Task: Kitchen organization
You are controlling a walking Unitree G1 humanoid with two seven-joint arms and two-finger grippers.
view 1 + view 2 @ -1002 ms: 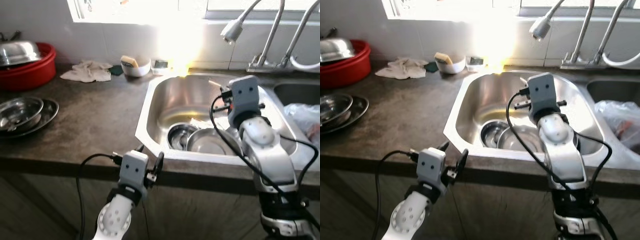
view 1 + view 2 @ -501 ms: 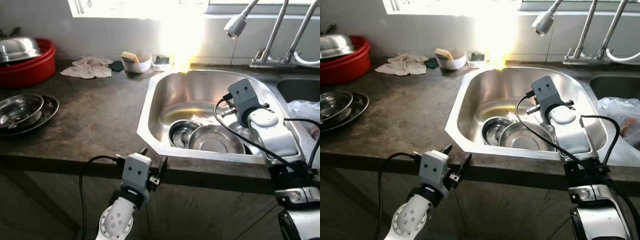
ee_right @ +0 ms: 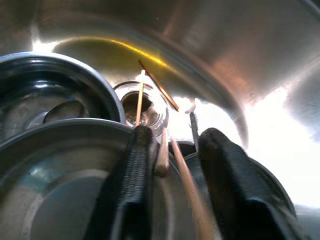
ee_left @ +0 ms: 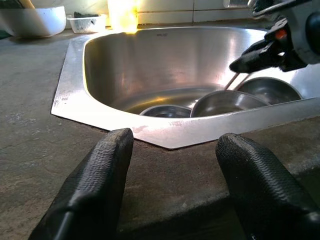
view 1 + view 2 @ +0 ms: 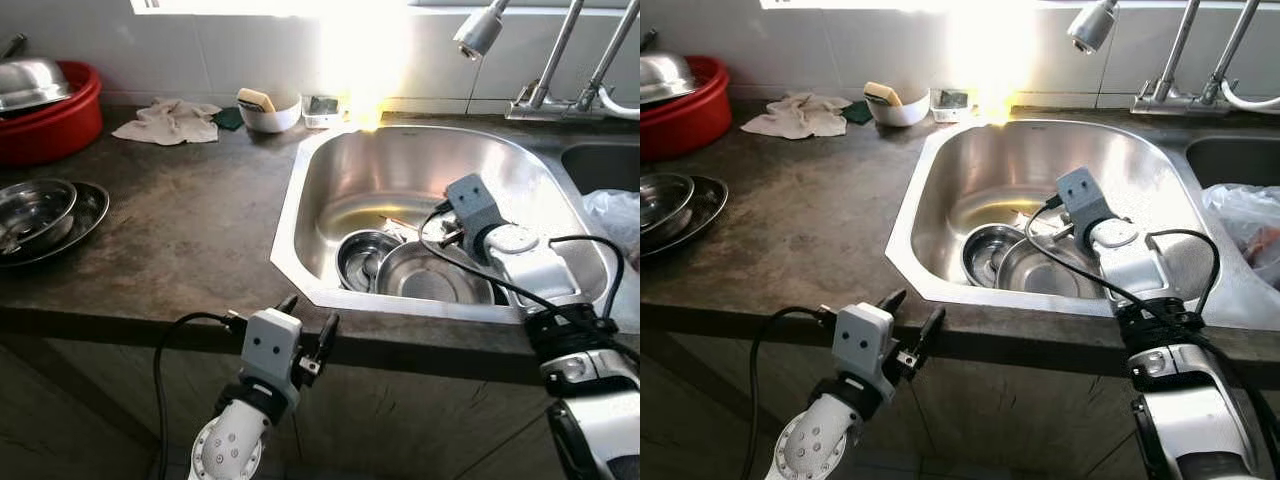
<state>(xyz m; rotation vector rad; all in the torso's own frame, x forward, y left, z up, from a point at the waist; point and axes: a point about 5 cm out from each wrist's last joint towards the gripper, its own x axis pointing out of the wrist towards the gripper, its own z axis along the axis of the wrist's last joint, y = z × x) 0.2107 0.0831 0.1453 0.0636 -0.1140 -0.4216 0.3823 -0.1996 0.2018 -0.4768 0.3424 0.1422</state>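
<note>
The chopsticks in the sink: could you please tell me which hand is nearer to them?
The right. The right hand is down in the sink, its open fingers around the chopsticks. The left hand hovers open at the counter's front edge, outside the basin.

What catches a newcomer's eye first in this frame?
The right hand reaches down into the steel sink, fingers open around thin chopsticks above stacked bowls. The left hand hovers open at the counter edge; window glare washes out the back wall.
</note>
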